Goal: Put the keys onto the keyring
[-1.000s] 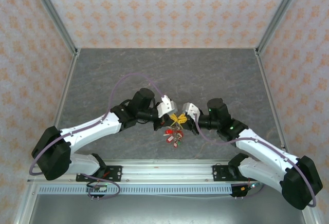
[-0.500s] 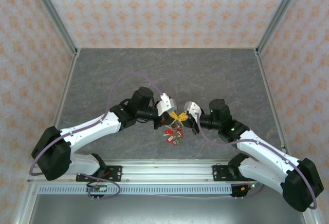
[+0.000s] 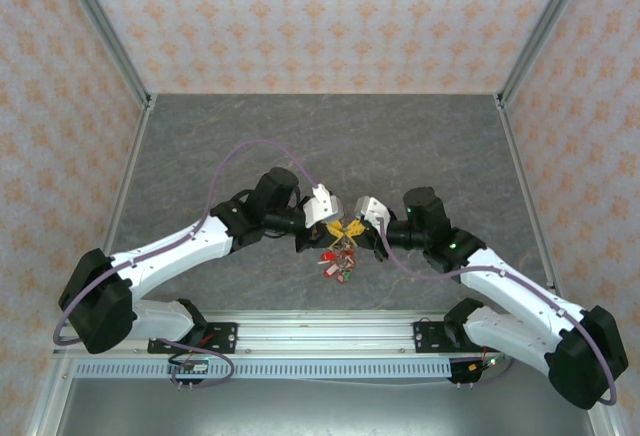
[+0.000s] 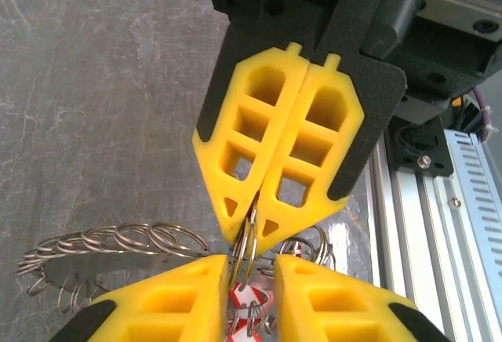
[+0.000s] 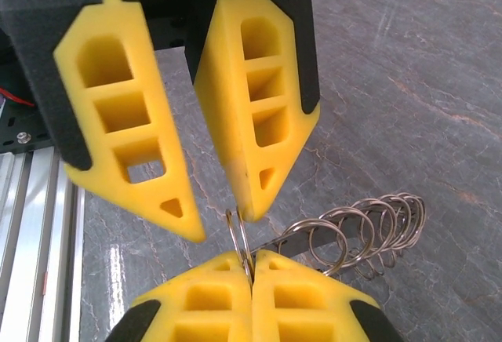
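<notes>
The right gripper (image 4: pixel 249 237), a pair of yellow lattice-pattern plastic fingers on black backing, is pressed fully together. Its tips pinch a small thin metal loop (image 5: pixel 239 236), which stands edge-on and upright between them. The left gripper (image 5: pixel 220 223), built the same way, faces it tip to tip with its fingers parted a little and a clear gap between them. One of its fingertips (image 5: pixel 249 205) sits just above the loop, but whether it touches cannot be told. Nothing is clamped in that gap.

In the left wrist view the loop runs down into the space between the left fingers, and the keys (image 4: pixel 245 304) show there as small red-and-white plastic tags – partly hidden, the metal too small to make out. From above, the same cluster of red tags hangs just below the meeting grippers, near the front middle of the grey marbled tabletop (image 3: pixel 330 136).

The keyring (image 4: pixel 118 257), a large flat grey metal band fringed with many small wire rings, hangs above the tabletop just beside and behind the fingertips – only an arc of it is visible. Both arms reach inward from the near edge, meeting at the centre.
</notes>
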Available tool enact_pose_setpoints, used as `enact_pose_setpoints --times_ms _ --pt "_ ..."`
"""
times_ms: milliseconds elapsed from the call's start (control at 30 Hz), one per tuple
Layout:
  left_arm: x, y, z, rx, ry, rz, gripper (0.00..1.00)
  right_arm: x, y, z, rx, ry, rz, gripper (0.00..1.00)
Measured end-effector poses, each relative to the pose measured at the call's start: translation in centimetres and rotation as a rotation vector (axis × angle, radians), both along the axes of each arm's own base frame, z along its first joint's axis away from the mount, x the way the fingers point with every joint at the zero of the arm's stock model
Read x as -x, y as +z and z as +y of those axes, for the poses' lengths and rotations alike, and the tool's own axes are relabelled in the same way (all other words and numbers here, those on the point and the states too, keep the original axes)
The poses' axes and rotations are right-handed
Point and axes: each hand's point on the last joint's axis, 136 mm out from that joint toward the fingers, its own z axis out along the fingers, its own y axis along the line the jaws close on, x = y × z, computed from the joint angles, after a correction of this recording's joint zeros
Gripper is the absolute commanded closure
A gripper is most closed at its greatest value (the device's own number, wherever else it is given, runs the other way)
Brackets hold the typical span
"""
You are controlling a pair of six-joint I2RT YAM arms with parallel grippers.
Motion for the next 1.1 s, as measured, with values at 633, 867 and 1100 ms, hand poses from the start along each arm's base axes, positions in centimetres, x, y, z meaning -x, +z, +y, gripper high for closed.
enact_pose_setpoints --times_ms 633,867,1100 --pt "0.31 -0.25 -0.11 -0.072 -0.030 -0.018 0.75 0.19 0.42 0.45 0.011 0.043 0.005 1.00" --pt "0.25 -0.46 -0.15 -0.087 -0.034 -0.028 0.99 0.22 0.32 0.40 0.015 0.042 0.010 1.00" --pt "0.13 -0.63 -0.08 -0.101 -0.027 -0.041 1.00 0.11 -0.06 0.17 0.042 0.034 -0.007 0.95"
